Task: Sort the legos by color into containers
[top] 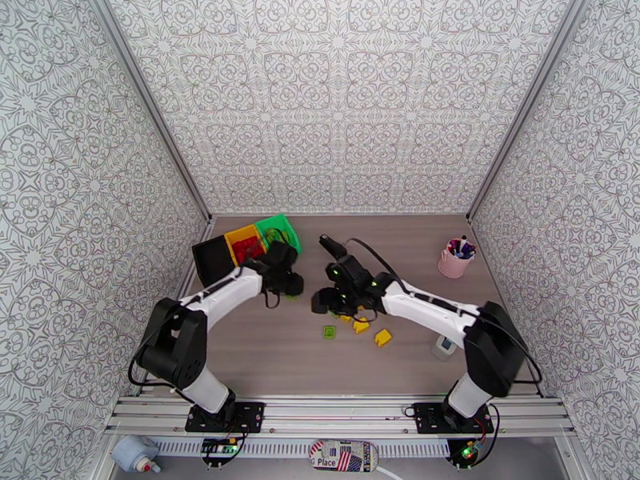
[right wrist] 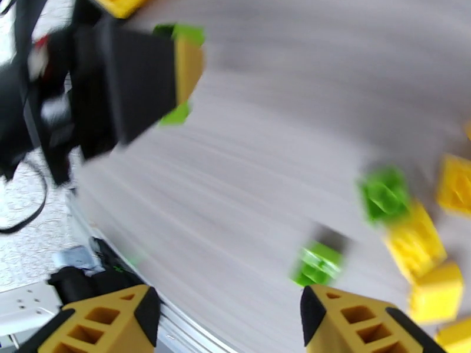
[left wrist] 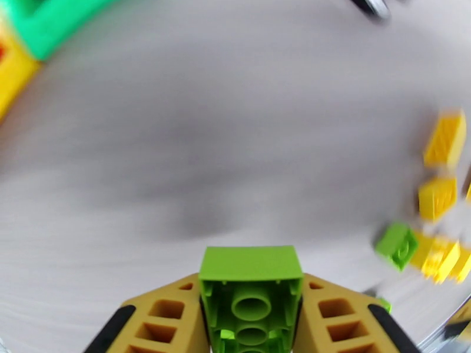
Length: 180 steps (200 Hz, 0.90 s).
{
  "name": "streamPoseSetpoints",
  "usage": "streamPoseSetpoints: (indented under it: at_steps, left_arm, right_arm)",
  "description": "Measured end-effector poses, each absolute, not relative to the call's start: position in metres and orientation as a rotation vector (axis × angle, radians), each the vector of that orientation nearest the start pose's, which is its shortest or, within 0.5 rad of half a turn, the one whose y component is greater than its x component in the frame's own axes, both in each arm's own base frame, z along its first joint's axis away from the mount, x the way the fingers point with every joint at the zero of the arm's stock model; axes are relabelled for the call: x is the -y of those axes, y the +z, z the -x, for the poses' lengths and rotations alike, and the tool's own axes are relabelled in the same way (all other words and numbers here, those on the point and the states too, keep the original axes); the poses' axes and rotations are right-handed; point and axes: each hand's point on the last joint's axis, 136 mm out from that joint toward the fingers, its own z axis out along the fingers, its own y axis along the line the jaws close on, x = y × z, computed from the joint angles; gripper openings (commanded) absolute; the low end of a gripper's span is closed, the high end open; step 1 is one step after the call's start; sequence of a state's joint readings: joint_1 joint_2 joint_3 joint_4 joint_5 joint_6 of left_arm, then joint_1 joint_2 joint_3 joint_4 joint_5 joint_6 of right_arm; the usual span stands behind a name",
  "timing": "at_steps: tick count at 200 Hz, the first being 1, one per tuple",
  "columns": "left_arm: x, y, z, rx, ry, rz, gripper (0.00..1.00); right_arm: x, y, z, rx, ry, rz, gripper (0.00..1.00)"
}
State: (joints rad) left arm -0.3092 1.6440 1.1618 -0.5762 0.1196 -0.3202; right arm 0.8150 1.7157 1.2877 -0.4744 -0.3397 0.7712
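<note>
My left gripper (left wrist: 250, 307) is shut on a lime green brick (left wrist: 247, 263), held above the table near the green bin (left wrist: 53, 19) and yellow bin (left wrist: 9, 72). From above, the left gripper (top: 284, 282) hangs just in front of the row of black (top: 210, 262), yellow (top: 242, 243) and green (top: 278, 230) bins. The right gripper (right wrist: 226, 325) is open and holds nothing, low over the table beside loose green bricks (right wrist: 385, 195) (right wrist: 318, 263) and yellow bricks (right wrist: 415, 242). A green brick (top: 330, 332) and yellow bricks (top: 383, 338) lie at centre.
A black stapler-like object (top: 332, 246) lies behind the right gripper (top: 324, 302). A pink cup of pens (top: 456, 259) stands at the right. A small white object (top: 444, 346) sits by the right arm. The two grippers are close together at mid table.
</note>
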Motion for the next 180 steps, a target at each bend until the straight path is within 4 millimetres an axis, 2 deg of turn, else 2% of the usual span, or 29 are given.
streamPoseSetpoints:
  at_steps: [31, 55, 63, 74, 84, 90, 101, 116, 140, 157, 180]
  left_arm:
    - [0.104, 0.148, -0.443, -2.538, -0.409, 0.15, 0.36]
    - [0.086, 0.174, -0.492, -2.459, -0.41, 0.203, 0.39]
    - [0.083, 0.179, -0.506, -2.441, -0.413, 0.209, 0.44]
    - [0.079, 0.181, -0.525, -2.433, -0.416, 0.218, 0.54]
    - [0.077, 0.181, -0.541, -2.426, -0.426, 0.239, 0.71]
    - [0.076, 0.179, -0.549, -2.427, -0.424, 0.239, 0.77]
    - [0.074, 0.173, -0.561, -2.435, -0.422, 0.249, 0.83]
    - [0.072, 0.164, -0.566, -2.456, -0.424, 0.268, 0.86]
    - [0.076, 0.158, -0.557, -2.487, -0.424, 0.268, 0.89]
    - [0.086, 0.156, -0.538, -2.511, -0.422, 0.245, 0.89]
    - [0.107, 0.158, -0.5, -2.538, -0.421, 0.185, 0.89]
  right_arm:
    - [-0.388, 0.155, -0.284, -2.694, 1.053, 0.237, 0.67]
    - [-0.388, 0.159, -0.289, -2.687, 1.064, 0.23, 0.67]
    - [-0.385, 0.159, -0.291, -2.69, 1.062, 0.221, 0.67]
    - [-0.381, 0.158, -0.294, -2.694, 1.055, 0.204, 0.67]
    - [-0.375, 0.158, -0.298, -2.692, 1.049, 0.185, 0.67]
    - [-0.37, 0.157, -0.3, -2.693, 1.044, 0.17, 0.68]
    - [-0.36, 0.157, -0.3, -2.694, 1.036, 0.15, 0.68]
    - [-0.347, 0.157, -0.3, -2.695, 1.021, 0.12, 0.68]
    - [-0.328, 0.156, -0.293, -2.697, 0.978, 0.097, 0.69]
    - [-0.317, 0.154, -0.286, -2.703, 0.94, 0.092, 0.69]
    - [-0.301, 0.145, -0.278, -2.73, 0.865, 0.08, 0.7]
